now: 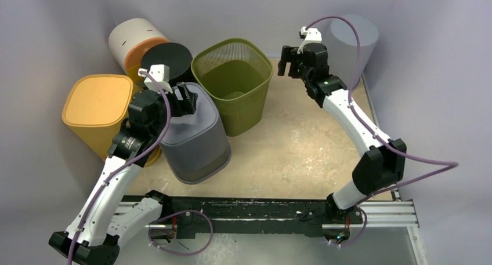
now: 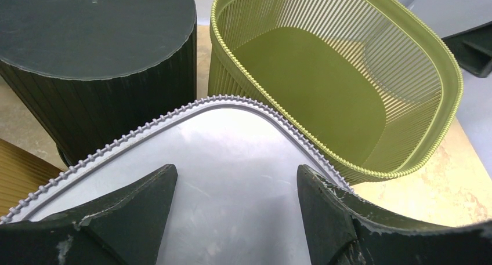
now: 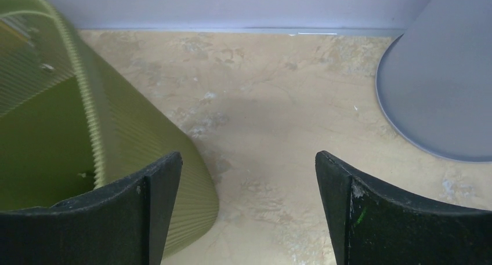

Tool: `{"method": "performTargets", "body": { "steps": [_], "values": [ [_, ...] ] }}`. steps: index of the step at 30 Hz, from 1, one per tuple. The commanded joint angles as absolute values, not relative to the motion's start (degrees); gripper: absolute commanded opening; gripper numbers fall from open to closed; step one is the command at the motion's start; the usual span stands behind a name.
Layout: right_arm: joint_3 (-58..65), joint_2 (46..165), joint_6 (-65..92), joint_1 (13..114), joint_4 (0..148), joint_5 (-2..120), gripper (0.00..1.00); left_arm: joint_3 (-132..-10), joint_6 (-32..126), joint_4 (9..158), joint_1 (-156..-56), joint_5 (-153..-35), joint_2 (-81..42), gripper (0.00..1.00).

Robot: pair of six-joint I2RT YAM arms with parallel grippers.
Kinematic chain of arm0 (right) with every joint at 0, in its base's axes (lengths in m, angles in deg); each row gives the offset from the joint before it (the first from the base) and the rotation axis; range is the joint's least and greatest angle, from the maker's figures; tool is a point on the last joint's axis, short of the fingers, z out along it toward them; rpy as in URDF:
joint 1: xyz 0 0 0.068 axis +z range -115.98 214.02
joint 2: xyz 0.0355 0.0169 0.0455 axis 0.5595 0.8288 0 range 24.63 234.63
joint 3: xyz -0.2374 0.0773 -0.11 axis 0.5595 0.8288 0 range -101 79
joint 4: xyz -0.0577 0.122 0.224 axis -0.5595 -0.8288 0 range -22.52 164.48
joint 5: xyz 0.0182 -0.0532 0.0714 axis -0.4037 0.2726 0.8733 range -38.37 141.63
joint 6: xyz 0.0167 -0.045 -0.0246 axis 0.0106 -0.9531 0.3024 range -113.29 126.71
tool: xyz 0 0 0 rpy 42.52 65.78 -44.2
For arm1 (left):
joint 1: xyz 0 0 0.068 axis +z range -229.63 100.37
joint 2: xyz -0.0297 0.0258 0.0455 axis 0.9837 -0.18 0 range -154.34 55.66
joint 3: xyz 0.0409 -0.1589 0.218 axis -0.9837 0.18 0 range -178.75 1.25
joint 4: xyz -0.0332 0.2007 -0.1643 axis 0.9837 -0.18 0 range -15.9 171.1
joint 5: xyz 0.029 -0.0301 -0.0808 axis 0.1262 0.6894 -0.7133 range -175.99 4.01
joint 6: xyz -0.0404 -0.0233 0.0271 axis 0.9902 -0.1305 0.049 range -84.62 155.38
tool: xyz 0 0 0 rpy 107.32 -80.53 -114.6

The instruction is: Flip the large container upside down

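A green ribbed basket point(image 1: 243, 117) stands upright and open at the back middle; it also shows in the left wrist view point(image 2: 325, 73) and in the right wrist view point(image 3: 35, 131). A grey bin point(image 1: 194, 140) stands upside down in front of it on the left, its flat base point(image 2: 232, 155) facing up. My left gripper point(image 1: 185, 97) is open just above that base point(image 2: 235, 189), with nothing between the fingers. My right gripper point(image 1: 284, 61) is open and empty point(image 3: 248, 160) above the table, beside the green basket's right wall.
A black cylinder point(image 1: 166, 59) stands behind the grey bin and also shows in the left wrist view point(image 2: 93, 33). A yellow bin point(image 1: 98, 102) and a white-and-orange cylinder point(image 1: 134, 39) stand at the left. A pale grey cylinder point(image 1: 354, 36) stands back right, near the wall point(image 3: 441, 91).
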State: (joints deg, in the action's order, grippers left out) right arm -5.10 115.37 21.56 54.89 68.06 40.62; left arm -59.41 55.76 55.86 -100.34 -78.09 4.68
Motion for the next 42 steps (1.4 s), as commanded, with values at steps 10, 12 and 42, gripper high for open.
{"method": "performTargets", "body": {
  "steps": [10, 12, 42],
  "values": [
    [-11.78, 110.62, 22.73, 60.86, 64.44, 44.02, 0.85, -56.43, 58.39, 43.79, -100.25, -77.98, 3.61, 0.74],
    [-13.44, 113.73, 22.5, 61.88, 62.83, 44.11, 0.84, -56.64, 58.56, 43.34, -100.23, -78.24, 3.81, 0.74],
    [-9.8, 105.45, 21.09, 63.51, 52.87, 16.43, 0.2, -57.67, 58.92, 37.01, -100.24, -76.14, 11.3, 0.74]
  ]
}}
